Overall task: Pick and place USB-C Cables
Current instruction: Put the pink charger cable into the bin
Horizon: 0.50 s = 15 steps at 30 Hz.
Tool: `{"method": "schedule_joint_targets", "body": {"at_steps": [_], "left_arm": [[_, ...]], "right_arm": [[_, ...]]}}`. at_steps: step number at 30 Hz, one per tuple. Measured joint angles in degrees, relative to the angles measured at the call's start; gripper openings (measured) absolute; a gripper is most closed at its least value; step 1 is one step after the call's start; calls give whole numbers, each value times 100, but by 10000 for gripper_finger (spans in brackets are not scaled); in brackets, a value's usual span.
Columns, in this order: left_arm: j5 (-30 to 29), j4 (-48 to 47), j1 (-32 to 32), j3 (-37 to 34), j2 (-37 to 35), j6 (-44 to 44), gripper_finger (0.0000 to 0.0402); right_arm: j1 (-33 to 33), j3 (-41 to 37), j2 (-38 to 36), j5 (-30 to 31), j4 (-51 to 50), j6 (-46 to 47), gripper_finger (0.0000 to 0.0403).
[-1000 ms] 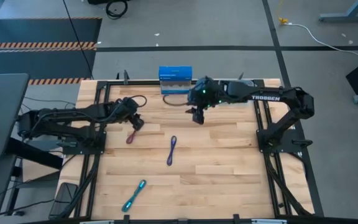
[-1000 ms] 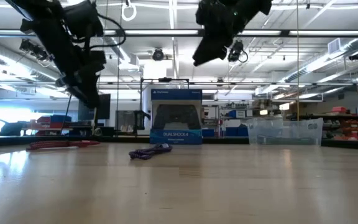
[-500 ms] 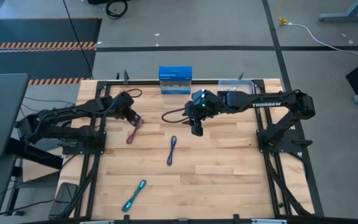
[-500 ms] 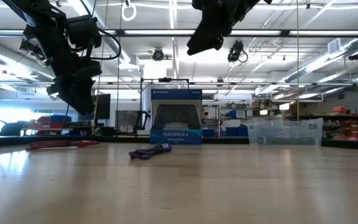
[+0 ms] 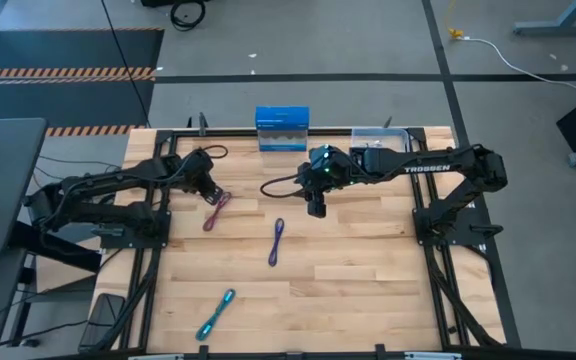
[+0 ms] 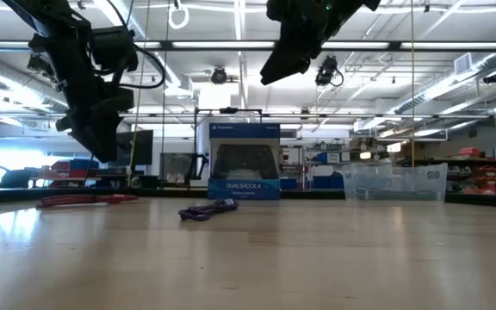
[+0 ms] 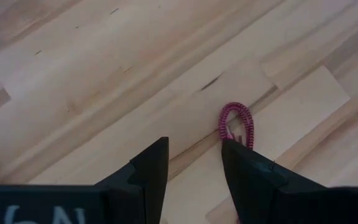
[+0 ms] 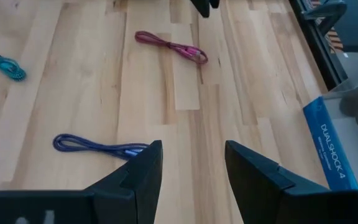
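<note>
magenta cable [image 5: 216,211]: lies on the bench in the left half, nearer the back edge — long axis runs diagonally, upper end toward the back and slightly right, lower end toward the front-left.
left gripper [image 5: 208,187]: raised off the bench just behind the magenta cable's upper end; fingers spread, nothing between them. In the left wrist view the cable's looped end [image 7: 236,123] sits just ahead of the fingertips, near one finger and not centred in the gap.
purple cable [image 5: 276,241]: mid-bench, near-upright long axis running front-to-back, tilted a little; lower end toward the front edge.
right gripper [image 5: 314,207]: hangs high over the back-centre of the bench, behind and to the right of the purple cable; fingers apart, empty. Right wrist view shows the purple cable [image 8: 98,147] lying crosswise just off one fingertip.
teal cable [image 5: 215,314]: near the front edge, left of centre, diagonal; well apart from both grippers.
blue box [image 5: 282,129]: at the back edge, centre.
clear tray [image 5: 380,136]: back edge, right of the box, partly under the right arm.
nearer arm: left for magenta, right for purple — judgement.
next move call: left gripper probably has to shift along the cable toward its middle and drop, jaws set across the diagonal.
</note>
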Motion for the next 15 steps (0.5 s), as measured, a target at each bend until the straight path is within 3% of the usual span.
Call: {"method": "schedule_joint_targets", "body": {"at_steps": [7, 15], "left_arm": [[421, -6, 50, 1, 147, -198, 158], [798, -227, -432, 0, 993, -567, 158]], "right_arm": [[-30, -4, 0, -4, -15, -10, 180], [-28, -4, 0, -9, -41, -10, 181]]}}
